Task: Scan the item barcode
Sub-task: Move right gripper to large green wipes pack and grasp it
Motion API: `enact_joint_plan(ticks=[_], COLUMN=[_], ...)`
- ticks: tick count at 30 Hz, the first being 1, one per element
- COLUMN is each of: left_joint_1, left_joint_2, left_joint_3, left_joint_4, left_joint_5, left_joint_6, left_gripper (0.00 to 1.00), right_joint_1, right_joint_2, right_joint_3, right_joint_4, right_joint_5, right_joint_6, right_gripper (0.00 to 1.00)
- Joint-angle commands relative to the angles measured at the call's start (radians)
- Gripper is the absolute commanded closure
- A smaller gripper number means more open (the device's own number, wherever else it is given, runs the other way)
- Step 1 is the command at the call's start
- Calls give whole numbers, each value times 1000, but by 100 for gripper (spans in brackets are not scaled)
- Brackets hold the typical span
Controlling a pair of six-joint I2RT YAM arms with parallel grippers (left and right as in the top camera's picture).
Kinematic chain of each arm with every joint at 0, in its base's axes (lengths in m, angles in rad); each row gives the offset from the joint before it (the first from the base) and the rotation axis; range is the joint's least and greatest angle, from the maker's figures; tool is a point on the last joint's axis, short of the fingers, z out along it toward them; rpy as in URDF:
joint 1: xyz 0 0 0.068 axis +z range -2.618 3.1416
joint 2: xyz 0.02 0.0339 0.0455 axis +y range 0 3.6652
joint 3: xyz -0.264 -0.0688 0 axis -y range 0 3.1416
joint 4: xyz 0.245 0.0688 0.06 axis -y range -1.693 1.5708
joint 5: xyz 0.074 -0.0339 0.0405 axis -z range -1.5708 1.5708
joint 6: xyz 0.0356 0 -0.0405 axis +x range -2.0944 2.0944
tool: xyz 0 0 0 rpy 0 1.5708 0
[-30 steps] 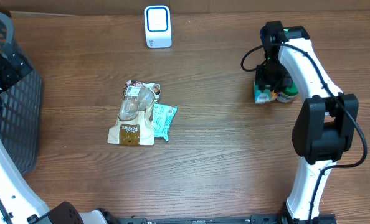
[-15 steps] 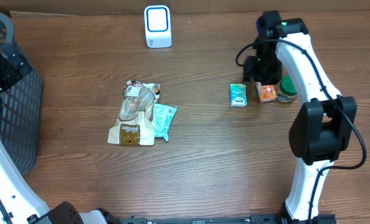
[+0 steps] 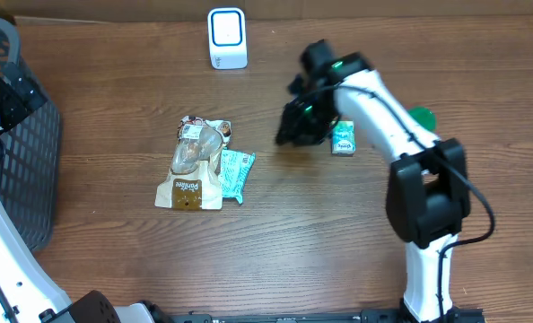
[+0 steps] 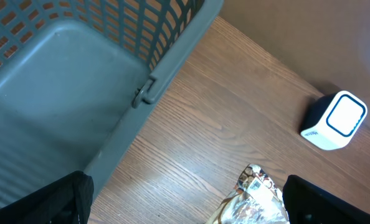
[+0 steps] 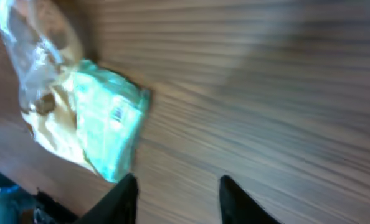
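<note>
The white barcode scanner (image 3: 227, 38) stands at the back of the table and shows in the left wrist view too (image 4: 334, 121). A foil snack bag (image 3: 195, 161) lies at mid-table with a teal packet (image 3: 233, 172) against its right side. A small green packet (image 3: 343, 137) lies flat further right. My right gripper (image 3: 288, 135) hovers between that packet and the pile, open and empty. In the right wrist view its fingers (image 5: 126, 198) frame bare wood, with the teal packet (image 5: 107, 127) ahead and to the left. My left gripper (image 4: 185, 202) hangs open by the basket, well left of the foil bag (image 4: 256, 199).
A grey mesh basket (image 3: 15, 135) stands at the left edge, its wall (image 4: 141, 62) filling the left part of the left wrist view. A green round container (image 3: 421, 117) sits at the right, partly behind the right arm. The table's back edge runs just behind the scanner.
The right gripper set the small green packet down right of centre, let go of it, and swung left toward the pile. The left arm has not moved.
</note>
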Motion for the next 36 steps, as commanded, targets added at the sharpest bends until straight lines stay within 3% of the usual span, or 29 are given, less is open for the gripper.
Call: enact_joint_plan(ticks=[1,3,8,18,22,30,36], left_joint_1=[-2,-2,-2,-2,-2,-2,-2], left_joint_2=[-3,-3,-3,-3,-3,-3,-3], left_joint_3=[3,3,3,3,3,3,3], left_joint_4=[3,3,3,3,3,3,3], left_joint_5=[-4,-4,-4,-4,-4,-4,-4], left_joint_6=[19,19,19,19,19,19,19], left_gripper=[1,1,0,0,0,0,0], right_joint_1=[77,118,213,327,342,288,186], right_joint_2=[-6,-6,-6,-4,-4,-4,-5], right_joint_3=[-68,-100,-136,-183,-195,-195,-190], right_joint_4=[93,174,311,366,332,193,161], right_joint_5=[-24,-24,70,142,142,266,271], right_joint_6=[133,192,319,369,367,348,95], right_gripper=[72,82,87,87,79,78,78])
